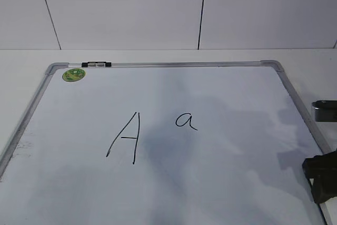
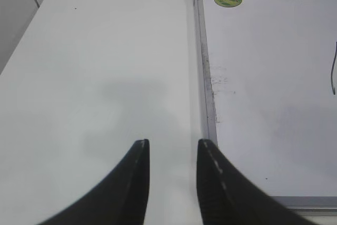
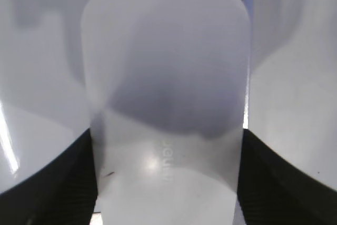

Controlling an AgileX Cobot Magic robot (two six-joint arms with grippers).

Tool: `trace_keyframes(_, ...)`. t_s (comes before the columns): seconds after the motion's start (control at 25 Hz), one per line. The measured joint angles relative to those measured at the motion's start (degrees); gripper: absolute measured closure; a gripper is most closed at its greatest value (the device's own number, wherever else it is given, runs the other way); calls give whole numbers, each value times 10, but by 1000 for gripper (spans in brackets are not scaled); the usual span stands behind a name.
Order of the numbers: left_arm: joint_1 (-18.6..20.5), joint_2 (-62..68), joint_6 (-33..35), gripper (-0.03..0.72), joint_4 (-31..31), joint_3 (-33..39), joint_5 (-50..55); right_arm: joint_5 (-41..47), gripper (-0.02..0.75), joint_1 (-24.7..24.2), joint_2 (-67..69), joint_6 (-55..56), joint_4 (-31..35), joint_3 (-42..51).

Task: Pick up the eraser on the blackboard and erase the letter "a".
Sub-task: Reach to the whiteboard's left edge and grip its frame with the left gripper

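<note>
We count one large white dry-erase blackboard [image 1: 221, 183] with a silver-grey frame, flat on the white tabletop [image 2: 105, 67]. Two marks on it: one tall capital "A" [image 1: 124, 138] and one small lowercase letter "a" [image 1: 186, 120], side by side, apart. One round green sticker [image 1: 73, 74] and one black-and-silver clip [image 1: 96, 65] sit at the far left corner. One white rounded-rectangular plastic eraser [image 3: 166, 104] fills the right wrist view, right hand [image 3: 166, 183] clamped on its sides. Left hand [image 2: 171, 154] hangs parted, holding nothing, beside the frame.
</note>
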Motion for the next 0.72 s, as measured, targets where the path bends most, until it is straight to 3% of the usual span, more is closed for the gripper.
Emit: trace_keyframes(0.72,1,0,0,454,0,0,0,131,184,0,-17,-1,-15,-121)
